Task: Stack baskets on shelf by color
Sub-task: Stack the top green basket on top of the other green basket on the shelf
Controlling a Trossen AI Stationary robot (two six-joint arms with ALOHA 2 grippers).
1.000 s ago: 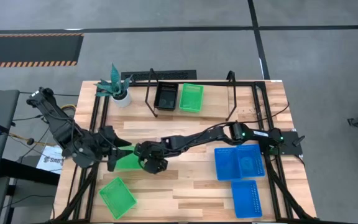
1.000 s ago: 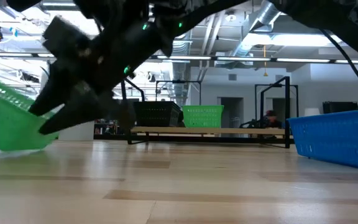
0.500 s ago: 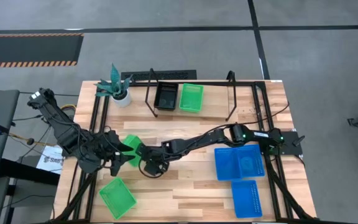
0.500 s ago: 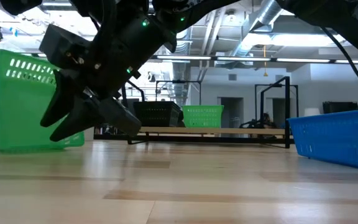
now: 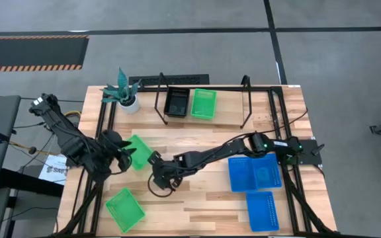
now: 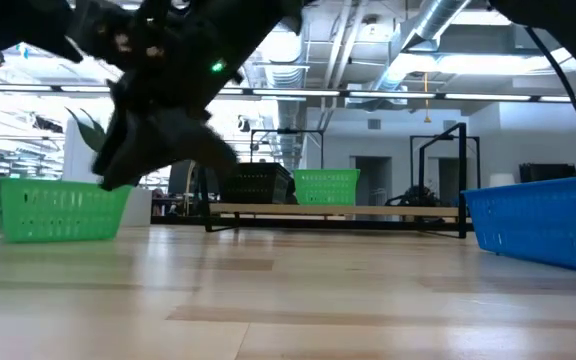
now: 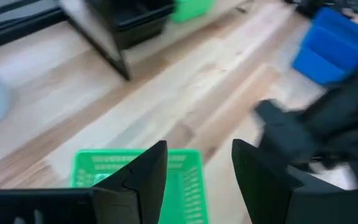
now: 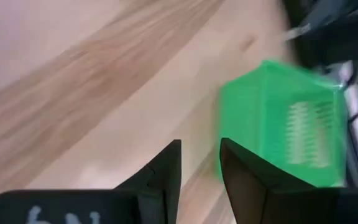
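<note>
A bright green basket (image 5: 141,151) (image 6: 58,210) lies flat on its bottom on the table's left half. My left gripper (image 5: 126,154) (image 7: 197,149) is open, just left of and above it, and the basket (image 7: 182,180) shows below its fingers. My right gripper (image 5: 159,177) (image 8: 201,146) is open by a narrow gap, to the near right of the basket (image 8: 284,124) and apart from it. The shelf (image 5: 230,116) holds a black basket (image 5: 176,102) and a green basket (image 5: 203,104). My left gripper stands open over the green basket's left end (image 7: 179,158), coming from above at a slant. One finger (image 7: 145,177) overlaps the rim in the wrist view. I cannot tell whether it touches the basket.
A second green basket (image 5: 124,208) lies near the table's near left corner. Two blue stacks (image 5: 254,172) (image 5: 262,211) sit on the right. A potted plant (image 5: 123,89) stands at the far left, beside the shelf's rods. Bare wood lies between the shelf and the arms.
The green basket was tilted between both grippers, then stood up on its side, then came down flat, a little farther toward the far edge. My left gripper followed it toward the far edge. My right gripper barely moved, while the basket moved away from it.
</note>
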